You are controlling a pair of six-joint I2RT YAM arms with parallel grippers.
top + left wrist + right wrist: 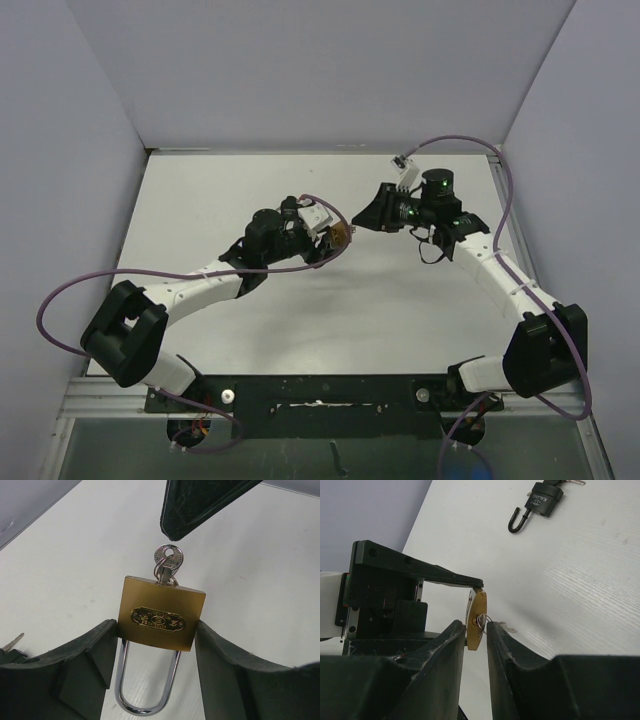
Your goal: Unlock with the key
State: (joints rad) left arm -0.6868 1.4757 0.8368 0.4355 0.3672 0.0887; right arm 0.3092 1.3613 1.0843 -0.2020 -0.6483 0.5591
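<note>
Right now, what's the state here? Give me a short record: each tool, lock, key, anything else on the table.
left tool: shut on the brass padlock, by its sides
shackle: both legs in the body
key: inserted in the brass padlock
right tool: jaws slightly apart, just short of the key
elsewhere: black padlock lying on the table

I see my right gripper narrowly parted, the key in the brass padlock just ahead, framed by its jaws.

Left gripper blocking both padlock sides, right gripper crowding the key, table open around them, black padlock well apart.
</note>
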